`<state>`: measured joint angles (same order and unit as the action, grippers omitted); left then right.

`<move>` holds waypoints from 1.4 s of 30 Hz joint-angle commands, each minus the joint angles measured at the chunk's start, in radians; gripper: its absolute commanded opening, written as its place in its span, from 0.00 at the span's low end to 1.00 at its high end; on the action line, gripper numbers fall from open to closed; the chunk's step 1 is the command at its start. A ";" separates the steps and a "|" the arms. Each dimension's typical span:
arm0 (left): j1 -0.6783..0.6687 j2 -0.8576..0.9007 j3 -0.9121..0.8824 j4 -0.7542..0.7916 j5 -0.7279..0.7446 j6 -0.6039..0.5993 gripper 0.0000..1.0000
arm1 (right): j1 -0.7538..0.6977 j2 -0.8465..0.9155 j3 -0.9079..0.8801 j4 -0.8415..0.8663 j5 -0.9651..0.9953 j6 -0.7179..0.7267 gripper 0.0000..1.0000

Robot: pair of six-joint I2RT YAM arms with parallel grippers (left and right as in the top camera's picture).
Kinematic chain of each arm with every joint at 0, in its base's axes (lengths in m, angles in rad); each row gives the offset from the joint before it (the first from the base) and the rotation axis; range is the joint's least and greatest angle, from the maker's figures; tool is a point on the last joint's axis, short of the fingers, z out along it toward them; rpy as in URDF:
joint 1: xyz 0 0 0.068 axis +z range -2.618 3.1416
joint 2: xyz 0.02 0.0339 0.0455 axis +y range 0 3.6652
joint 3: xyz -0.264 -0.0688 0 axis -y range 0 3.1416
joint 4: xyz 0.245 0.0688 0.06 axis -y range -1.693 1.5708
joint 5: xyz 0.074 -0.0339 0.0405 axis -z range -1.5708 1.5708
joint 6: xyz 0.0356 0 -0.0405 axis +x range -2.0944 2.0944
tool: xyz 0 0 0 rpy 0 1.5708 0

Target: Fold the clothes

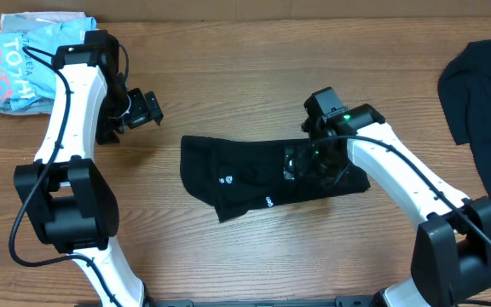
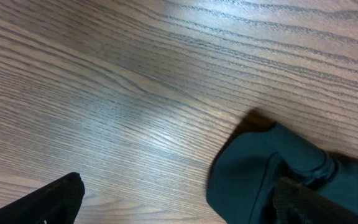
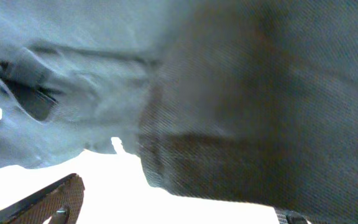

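A black T-shirt (image 1: 254,175) lies folded into a rough strip at the table's middle, with small white prints showing. My right gripper (image 1: 303,162) hovers over its right part. In the right wrist view the dark fabric (image 3: 241,93) fills most of the frame. The fingers (image 3: 173,208) stand wide apart below it, and the cloth's edge reaches the right finger. My left gripper (image 1: 143,109) is open and empty, up and to the left of the shirt. In the left wrist view its fingers (image 2: 179,196) are spread, and a corner of the shirt (image 2: 260,177) lies by the right finger.
A second black T-shirt (image 1: 484,94) lies spread at the table's right edge. A crumpled plastic bag with blue and white contents (image 1: 24,60) sits at the far left corner. Bare wooden table (image 1: 228,77) surrounds the folded shirt.
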<state>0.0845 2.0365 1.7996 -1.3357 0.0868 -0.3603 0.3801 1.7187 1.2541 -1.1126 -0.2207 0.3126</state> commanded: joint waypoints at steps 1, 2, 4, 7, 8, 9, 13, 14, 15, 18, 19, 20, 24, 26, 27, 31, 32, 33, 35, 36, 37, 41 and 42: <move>-0.008 0.005 0.014 0.002 0.010 0.009 1.00 | -0.041 -0.011 0.065 -0.040 0.043 -0.006 1.00; -0.008 0.005 0.014 0.002 0.010 0.009 1.00 | -0.055 -0.011 0.083 -0.058 0.079 -0.006 1.00; -0.008 0.005 0.014 0.002 0.010 0.009 1.00 | -0.089 -0.011 0.117 -0.093 0.153 -0.005 1.00; -0.008 0.005 0.014 0.002 0.010 0.009 1.00 | -0.141 -0.011 0.140 -0.120 0.179 -0.005 1.00; -0.008 0.005 0.014 0.002 0.010 0.009 1.00 | -0.156 -0.011 0.140 -0.123 0.164 -0.005 1.00; -0.008 0.005 0.014 0.002 0.011 0.009 1.00 | -0.170 -0.011 0.138 -0.127 0.140 -0.006 1.00; -0.010 0.005 0.014 0.007 0.011 0.009 1.00 | -0.192 -0.009 0.097 -0.126 0.058 -0.029 1.00; -0.011 0.005 0.014 0.008 0.011 0.009 1.00 | -0.192 -0.009 0.078 -0.118 0.045 -0.028 1.00; -0.013 0.005 0.014 0.009 0.011 0.009 1.00 | -0.190 -0.008 0.057 -0.104 0.025 -0.028 1.00; -0.019 0.005 0.014 0.013 0.011 0.009 1.00 | -0.190 -0.007 -0.024 -0.032 -0.056 -0.028 1.00; -0.021 0.005 0.014 0.013 0.011 0.009 1.00 | -0.190 -0.007 -0.050 -0.005 -0.072 -0.028 1.00; -0.024 0.005 0.014 0.013 0.010 0.010 1.00 | -0.190 -0.007 -0.072 0.018 -0.082 -0.028 1.00; -0.034 0.005 0.014 0.014 0.009 0.017 1.00 | -0.190 -0.007 -0.108 0.066 -0.128 -0.027 1.00; -0.040 0.005 0.014 0.020 0.009 0.017 1.00 | -0.190 -0.007 -0.108 0.085 -0.141 -0.028 1.00; -0.045 0.005 0.014 0.022 0.010 0.017 1.00 | -0.190 -0.007 -0.108 0.095 -0.141 -0.028 1.00; -0.058 0.005 0.014 0.026 0.010 0.017 1.00 | -0.190 -0.007 -0.109 0.144 -0.139 -0.032 1.00; -0.060 0.005 0.014 0.027 0.010 0.017 1.00 | -0.190 -0.007 -0.109 0.150 -0.139 -0.032 1.00; -0.062 0.005 0.014 0.027 0.010 0.017 1.00 | -0.190 -0.007 -0.109 0.151 -0.139 -0.032 1.00; -0.066 0.005 0.014 0.027 0.007 0.017 1.00 | -0.190 -0.007 -0.109 0.147 -0.140 -0.032 1.00; -0.067 0.005 0.014 0.027 0.007 0.024 1.00 | -0.190 -0.007 -0.109 0.139 -0.140 -0.032 1.00; -0.067 0.005 0.014 0.027 0.006 0.024 1.00 | -0.190 -0.007 -0.109 0.130 -0.139 -0.032 1.00; -0.067 0.005 0.014 0.028 0.006 0.024 1.00 | -0.191 -0.007 -0.109 0.097 -0.111 -0.032 1.00; -0.067 0.005 0.014 0.029 0.006 0.024 1.00 | -0.191 -0.007 -0.109 0.092 -0.110 -0.032 1.00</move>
<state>0.0254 2.0369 1.7996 -1.3117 0.0868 -0.3595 0.1856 1.7195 1.1484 -1.0138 -0.3405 0.2871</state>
